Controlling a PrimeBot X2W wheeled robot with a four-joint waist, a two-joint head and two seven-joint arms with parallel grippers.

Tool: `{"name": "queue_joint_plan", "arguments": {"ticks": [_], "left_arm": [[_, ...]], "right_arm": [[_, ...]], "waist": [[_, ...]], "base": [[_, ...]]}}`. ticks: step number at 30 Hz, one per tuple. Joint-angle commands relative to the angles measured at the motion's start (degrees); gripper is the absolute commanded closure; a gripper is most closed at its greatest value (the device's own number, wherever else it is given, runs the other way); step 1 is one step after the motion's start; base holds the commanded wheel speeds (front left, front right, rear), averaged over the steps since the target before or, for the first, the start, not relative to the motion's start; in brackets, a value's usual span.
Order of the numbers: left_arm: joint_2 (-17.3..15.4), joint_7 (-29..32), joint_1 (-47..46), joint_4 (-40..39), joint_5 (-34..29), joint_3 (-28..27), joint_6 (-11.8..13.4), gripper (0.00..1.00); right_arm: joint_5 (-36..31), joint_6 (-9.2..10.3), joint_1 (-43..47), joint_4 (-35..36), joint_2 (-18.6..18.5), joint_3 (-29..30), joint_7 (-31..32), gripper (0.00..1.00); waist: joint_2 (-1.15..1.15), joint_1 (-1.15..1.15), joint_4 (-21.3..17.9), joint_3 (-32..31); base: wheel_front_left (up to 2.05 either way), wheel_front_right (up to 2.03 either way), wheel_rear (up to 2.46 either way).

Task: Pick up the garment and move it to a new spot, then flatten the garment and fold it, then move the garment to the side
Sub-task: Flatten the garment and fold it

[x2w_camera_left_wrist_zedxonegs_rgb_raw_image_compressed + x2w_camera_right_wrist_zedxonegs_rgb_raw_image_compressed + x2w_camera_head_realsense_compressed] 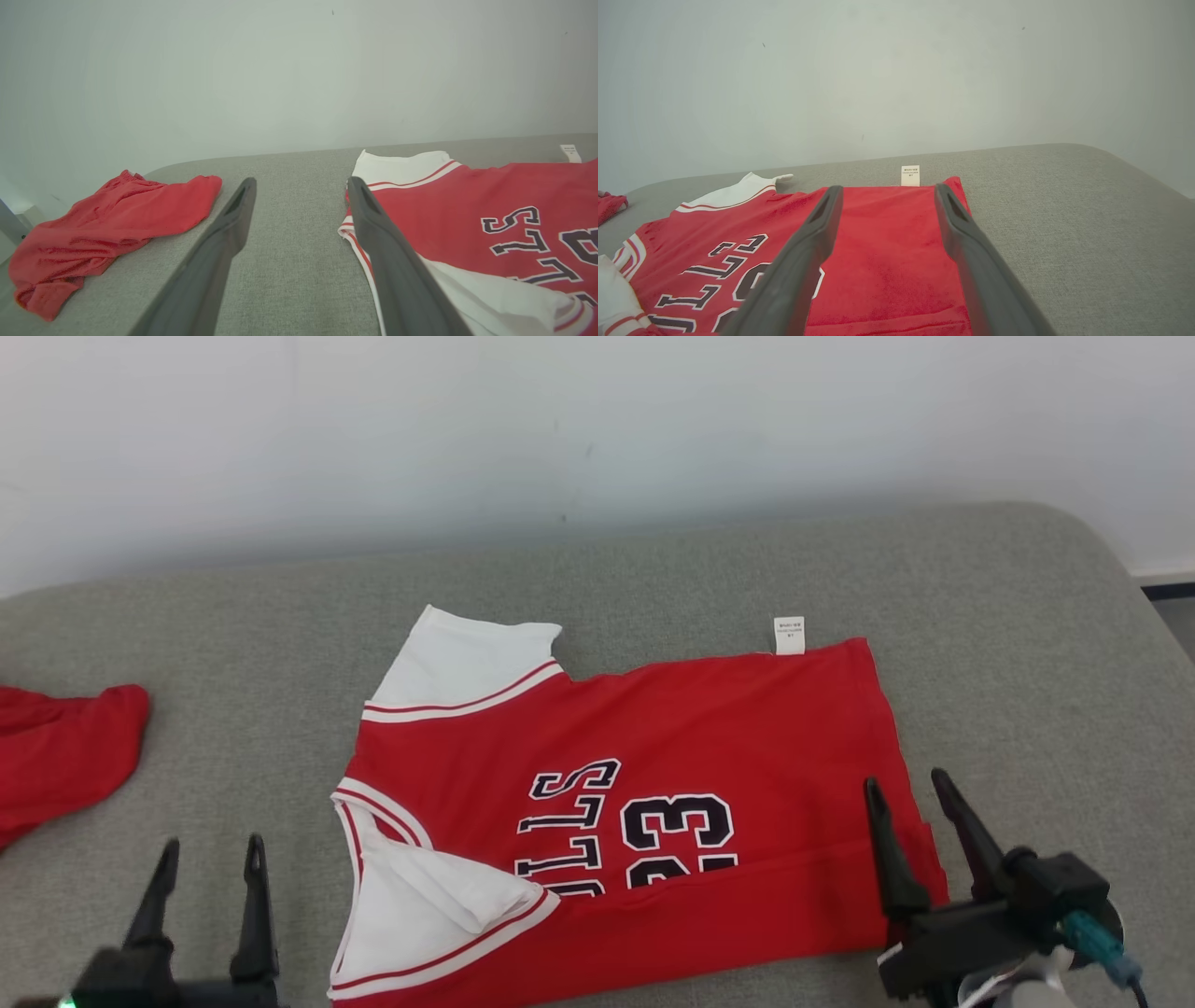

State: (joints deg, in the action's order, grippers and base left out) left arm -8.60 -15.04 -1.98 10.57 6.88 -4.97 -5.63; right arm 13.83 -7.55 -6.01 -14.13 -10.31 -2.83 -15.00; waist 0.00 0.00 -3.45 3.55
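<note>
Both my left claw (212,845) and right claw (906,782) gape wide, empty. The red jersey (709,728) lies half-folded on the grey cushion (1027,663), hem below my right claw. Pinching one layer could spill the fold; farther left, loose red cloth (65,747) might snag.

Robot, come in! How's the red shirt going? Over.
Left claw and right claw open, empty. Jersey spread on grey surface, not held. Second red cloth lies apart, left.
</note>
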Motion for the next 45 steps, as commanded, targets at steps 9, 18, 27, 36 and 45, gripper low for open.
{"name": "queue_joint_plan", "arguments": {"ticks": [9, 18, 27, 36, 45], "left_arm": [[-6.0, 2.8, -16.8, 4.6, 2.0, 3.7, -1.6, 0.00], [-12.7, 10.0, -35.9, 11.7, 8.2, 12.2, -1.8, 0.00], [-17.7, 15.9, -50.1, 21.0, 14.9, 23.1, -1.8, 0.00], [-19.5, 21.0, -57.7, 28.7, 19.4, 31.6, -1.8, 0.00], [-20.5, 24.6, -63.3, 35.7, 23.1, 37.1, -1.8, 0.00]], "right_arm": [[2.1, 0.14, -14.0, -9.8, -3.5, -1.5, 0.2, 0.00], [4.0, 0.14, -30.3, -20.5, -5.0, -5.5, 3.2, 0.00], [7.9, 0.14, -41.1, -26.9, -6.0, -12.2, 5.5, 0.00], [10.3, 0.15, -46.9, -31.4, -5.8, -16.5, 6.8, 0.00], [13.4, 0.15, -51.6, -35.0, -4.9, -20.7, 7.3, 0.00]], "waist": [[0.00, 0.00, -3.2, 7.6], [0.00, 0.00, -5.9, 15.9], [0.00, 0.00, -8.5, 22.1], [0.00, 0.00, -9.9, 24.2], [0.00, 0.00, -11.0, 26.0]], "base": [[0.00, 0.00, 0.00], [0.00, 0.00, 0.00], [0.00, 0.00, 0.00], [0.00, 0.00, 0.00], [0.00, 0.00, 0.00]]}}
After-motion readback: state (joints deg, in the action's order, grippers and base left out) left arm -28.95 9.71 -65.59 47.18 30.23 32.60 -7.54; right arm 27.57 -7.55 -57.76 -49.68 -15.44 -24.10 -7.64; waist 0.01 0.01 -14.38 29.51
